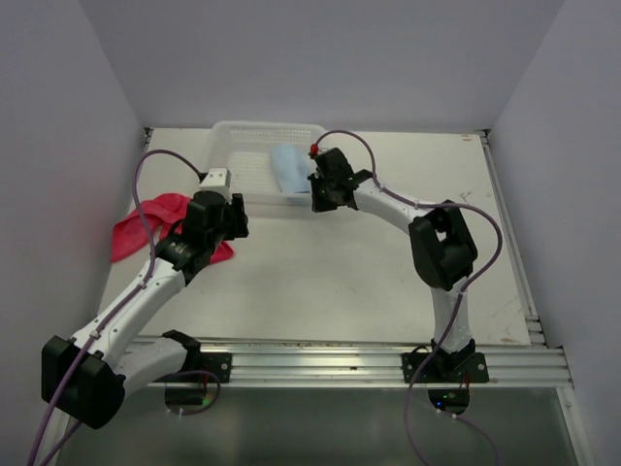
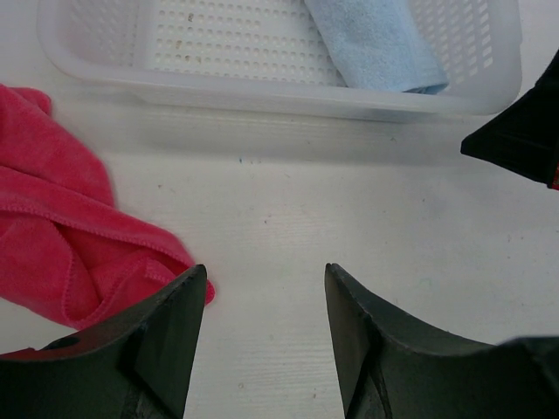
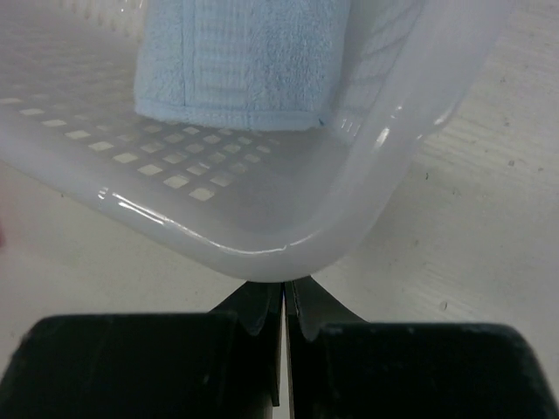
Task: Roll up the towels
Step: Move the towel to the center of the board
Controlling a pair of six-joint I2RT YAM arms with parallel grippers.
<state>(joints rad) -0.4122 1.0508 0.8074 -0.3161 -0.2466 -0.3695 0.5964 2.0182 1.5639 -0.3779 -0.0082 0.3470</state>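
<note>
White surface (image 1: pixel 330 272): blue towel (image 1: pixel 287 167) is seen inside the clear basket (image 1: pixel 233 136), red towel (image 1: pixel 146 218) crumpled at left. Beside it the left pincer (image 2: pixel 265 272) is held apart; the right pincer (image 3: pixel 285 292) is pressed together at the basket's corner.

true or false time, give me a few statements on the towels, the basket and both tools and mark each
1. The blue towel lies inside the basket. True.
2. The red towel is neatly rolled. False: it lies crumpled on the table, left of the basket.
3. The left tool is open and empty. True.
4. The right tool stands wide open. False: its jaws are shut, at the basket's near corner.
</note>
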